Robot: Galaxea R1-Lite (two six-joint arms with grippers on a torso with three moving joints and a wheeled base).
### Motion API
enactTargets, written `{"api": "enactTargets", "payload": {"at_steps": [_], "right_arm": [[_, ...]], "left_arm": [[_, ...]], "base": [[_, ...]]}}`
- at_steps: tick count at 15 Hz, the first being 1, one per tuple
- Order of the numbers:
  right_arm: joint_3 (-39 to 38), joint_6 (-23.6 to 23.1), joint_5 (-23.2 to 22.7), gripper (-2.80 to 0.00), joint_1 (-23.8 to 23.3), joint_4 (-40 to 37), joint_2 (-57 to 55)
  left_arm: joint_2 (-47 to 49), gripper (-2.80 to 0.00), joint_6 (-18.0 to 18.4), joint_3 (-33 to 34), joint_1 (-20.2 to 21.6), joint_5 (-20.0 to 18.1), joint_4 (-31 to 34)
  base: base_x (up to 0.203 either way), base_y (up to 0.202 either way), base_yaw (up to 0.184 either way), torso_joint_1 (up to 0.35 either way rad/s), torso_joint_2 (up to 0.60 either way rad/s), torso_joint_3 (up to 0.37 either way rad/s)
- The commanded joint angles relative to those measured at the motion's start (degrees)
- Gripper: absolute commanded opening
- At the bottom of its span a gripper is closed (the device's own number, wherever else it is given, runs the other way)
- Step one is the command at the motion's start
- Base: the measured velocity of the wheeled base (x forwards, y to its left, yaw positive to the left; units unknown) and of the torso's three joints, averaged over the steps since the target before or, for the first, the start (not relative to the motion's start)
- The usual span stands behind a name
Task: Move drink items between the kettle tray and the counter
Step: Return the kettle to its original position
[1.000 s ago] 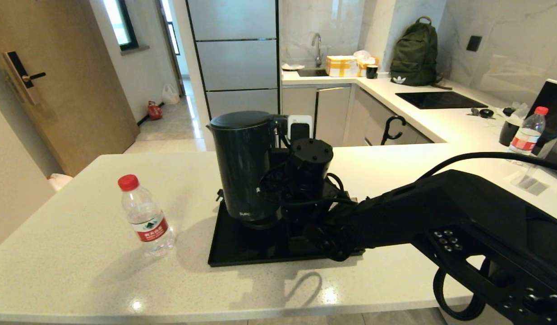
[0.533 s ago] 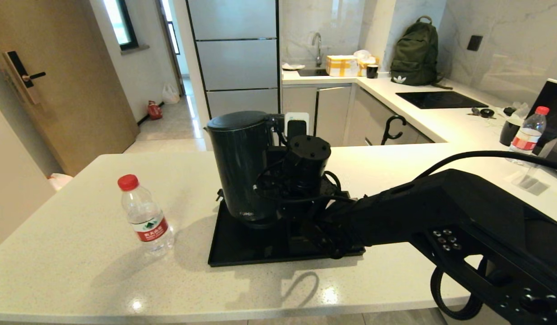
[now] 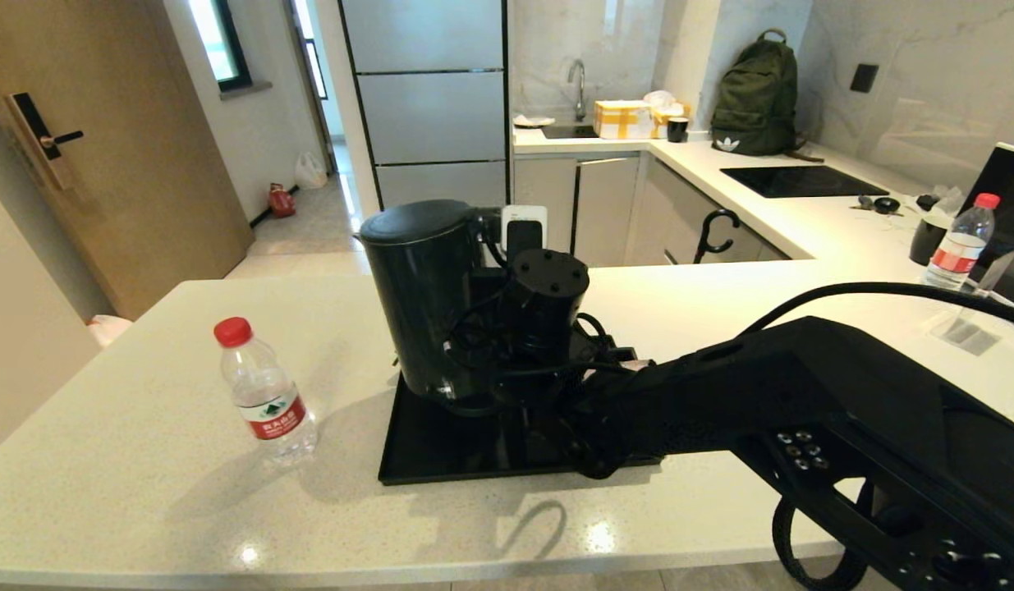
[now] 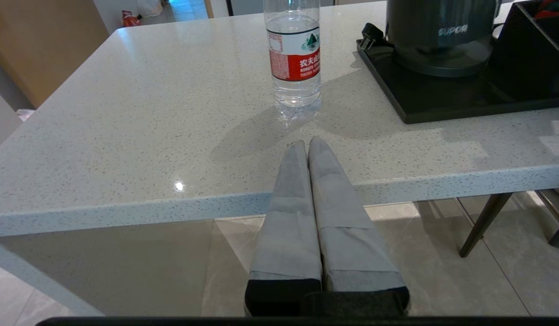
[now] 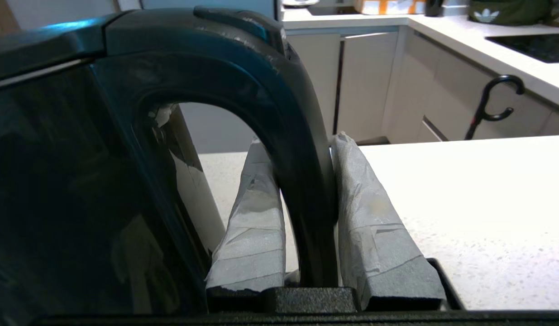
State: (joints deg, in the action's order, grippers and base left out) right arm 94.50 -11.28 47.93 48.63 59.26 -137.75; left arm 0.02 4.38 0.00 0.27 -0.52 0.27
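The tall black kettle [image 3: 416, 295] stands over the round base on the black kettle tray [image 3: 441, 455], leaning slightly left. My right gripper [image 5: 297, 145] is shut on the kettle's handle [image 5: 302, 149], one taped finger on each side; in the head view my right wrist [image 3: 548, 304] hides the fingers. The small water bottle [image 3: 264, 394] with red cap stands on the white counter [image 3: 129, 476], left of the tray. My left gripper [image 4: 308, 144] is shut and empty, held low at the counter's front edge, short of the bottle [image 4: 293, 59]. The arm hides the tea sachet.
The tray's black compartment box [image 4: 532, 40] sits right of the kettle [image 4: 437, 31]. A second bottle [image 3: 958, 238] and a black cup [image 3: 925, 238] stand far right by a dark screen [image 3: 1007, 189]. A white device is on my right wrist.
The kettle, with my right gripper on its handle, has shifted left and slightly up, leaning left. The bottle has not moved.
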Motion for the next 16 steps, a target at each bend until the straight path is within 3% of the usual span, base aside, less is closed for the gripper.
{"api": "enactTargets", "payload": {"at_steps": [1,16], "right_arm": [[0.95,-0.20,0.23,-2.80,0.37,0.35,-1.04],[2.71,-0.06,0.31,-2.80,-4.57,2.15,-5.37]], "left_arm": [[-0.02,-2.80,0.02,0.00,0.00,0.00,0.00],[0.02,-2.80,0.02,0.00,0.08,0.00,0.00]], "base": [[0.000,0.000,0.000,0.000,0.00,0.000],[0.000,0.000,0.000,0.000,0.00,0.000]]}}
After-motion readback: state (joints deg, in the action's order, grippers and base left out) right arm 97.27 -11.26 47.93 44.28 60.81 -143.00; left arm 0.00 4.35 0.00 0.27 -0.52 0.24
